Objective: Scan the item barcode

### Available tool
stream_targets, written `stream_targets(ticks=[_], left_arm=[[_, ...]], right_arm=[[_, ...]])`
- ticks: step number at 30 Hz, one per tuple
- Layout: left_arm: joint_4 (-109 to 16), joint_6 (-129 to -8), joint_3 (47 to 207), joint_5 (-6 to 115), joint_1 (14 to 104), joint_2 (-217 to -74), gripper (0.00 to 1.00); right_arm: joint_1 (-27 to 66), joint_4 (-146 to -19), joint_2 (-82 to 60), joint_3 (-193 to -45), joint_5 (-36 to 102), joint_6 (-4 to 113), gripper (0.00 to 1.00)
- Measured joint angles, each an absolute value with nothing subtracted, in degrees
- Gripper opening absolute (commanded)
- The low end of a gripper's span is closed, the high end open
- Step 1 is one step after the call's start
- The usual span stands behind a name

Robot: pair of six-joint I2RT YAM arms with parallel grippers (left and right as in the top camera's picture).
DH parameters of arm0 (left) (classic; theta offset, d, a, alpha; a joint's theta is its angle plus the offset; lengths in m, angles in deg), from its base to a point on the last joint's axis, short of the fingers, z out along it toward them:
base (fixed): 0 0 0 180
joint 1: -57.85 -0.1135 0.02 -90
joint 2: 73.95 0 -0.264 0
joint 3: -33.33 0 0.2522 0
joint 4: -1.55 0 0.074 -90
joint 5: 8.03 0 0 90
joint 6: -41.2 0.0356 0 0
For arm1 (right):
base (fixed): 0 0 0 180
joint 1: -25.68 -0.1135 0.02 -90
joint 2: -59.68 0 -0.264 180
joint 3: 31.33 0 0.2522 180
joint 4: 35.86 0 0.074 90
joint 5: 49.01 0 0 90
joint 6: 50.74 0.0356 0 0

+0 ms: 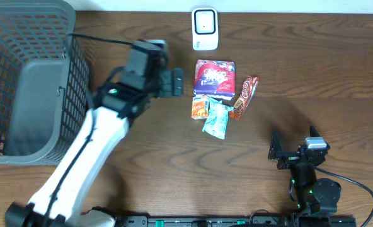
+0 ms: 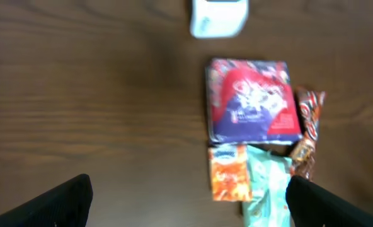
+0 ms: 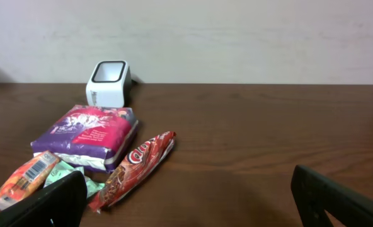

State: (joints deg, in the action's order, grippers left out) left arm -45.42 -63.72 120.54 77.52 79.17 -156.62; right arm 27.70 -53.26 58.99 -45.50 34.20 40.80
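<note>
Purple packet point(image 1: 214, 77) near scanner point(image 1: 205, 28); left hand point(image 1: 179, 82), right hand point(image 1: 276, 151) released, empty.

Left wrist view: scanner point(image 2: 218, 17) cut by top edge, purple packet point(image 2: 252, 101) lettering blurred (unreadable).

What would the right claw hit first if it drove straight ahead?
Looks free: only bare table ahead of the right claw, up to the wall. The red snack wrapper lies left of that line; depth unclear.

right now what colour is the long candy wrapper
The long candy wrapper is red-brown, white lettering; right wrist view best.
</note>
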Motion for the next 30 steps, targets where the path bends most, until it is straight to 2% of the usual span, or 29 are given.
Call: stream_targets(ticks=[9, 30], left_arm=[[-55.33, -63.72, 120.65, 77.89, 75.59, -155.62, 0.98], [-55.85, -63.72, 120.65, 77.89, 75.57, -155.62, 0.98]], right_arm=[[27.7, -53.24, 58.99, -45.5, 34.2, 40.8, 0.99], [27.72, -53.24, 58.99, -45.5, 34.2, 40.8, 0.99]])
